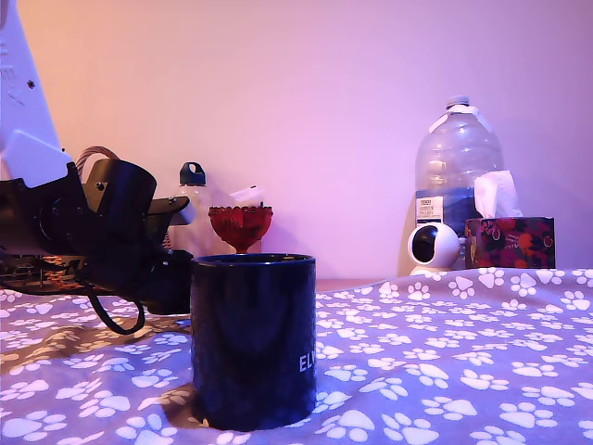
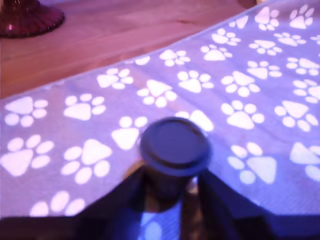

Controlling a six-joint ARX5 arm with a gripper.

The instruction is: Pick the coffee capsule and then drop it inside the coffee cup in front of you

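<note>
- The pincer is closed down to the width of the coffee capsule. Its two dark fingers press the pod's body from either side, just under the wider rim.
- The coffee capsule is blue with a round flat top and sits between the fingertips over the paw-print cloth. The wrist view is too blurred to tell whether it touches the cloth or hangs clear.
- In the exterior view the coffee cup stands upright on the cloth near the front. It is dark and glossy, with white letters low on its side.
- The arm lies low at the cup's 9 to 10 o'clock, and its front end passes behind the cup's wall.
- A red goblet stands farther back at the cup's 12 o'clock, with a blue-capped bottle at the goblet's 9 o'clock.
- At the cup's 2 o'clock, well apart, are a large water bottle, a round white camera and a tissue box.
- Beyond the cloth's edge the wooden surface is bare, and the goblet's foot rests on it.
</note>
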